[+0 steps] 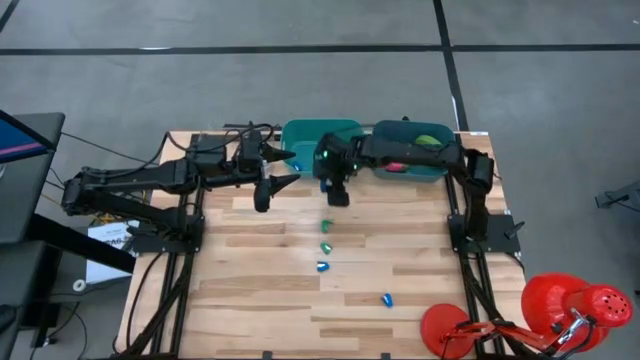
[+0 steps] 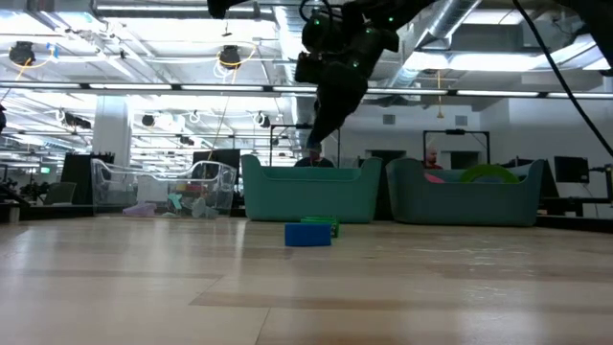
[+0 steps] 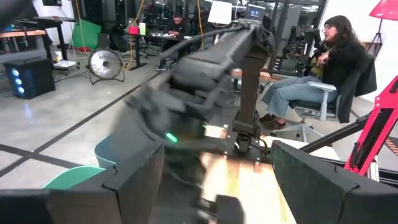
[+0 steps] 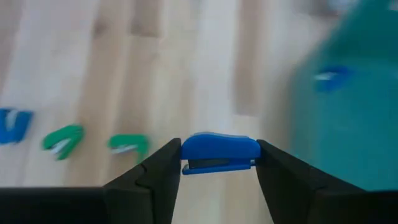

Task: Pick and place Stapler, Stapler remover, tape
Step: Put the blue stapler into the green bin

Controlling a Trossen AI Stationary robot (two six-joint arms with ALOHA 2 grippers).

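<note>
My right gripper (image 4: 219, 163) is shut on a small blue stapler (image 4: 221, 149) and hangs above the table just in front of the teal bin (image 1: 320, 140), where it also shows in the high view (image 1: 336, 192). Small green and blue stapler removers (image 1: 325, 246) lie in a row on the wood below; the right wrist view shows two green ones (image 4: 127, 144) and a blue one (image 4: 12, 124). Green tape (image 1: 428, 142) and pink-red tape (image 1: 397, 166) lie in the blue-grey bin (image 1: 440, 168). My left gripper (image 1: 283, 168) waits open, held level, left of the teal bin. My right gripper pinches the blue stapler between its two fingers, one finger on each short end (image 4: 189, 152). The fingers slant down from the far right side. The stapler spans the gap level, top up, lifted clear of the table.
The two bins stand side by side at the table's far edge; a small blue item (image 4: 333, 78) lies in the teal one. Red lamps (image 1: 560, 310) are clamped at the near right corner. People sit in the room beyond (image 3: 323, 68).
</note>
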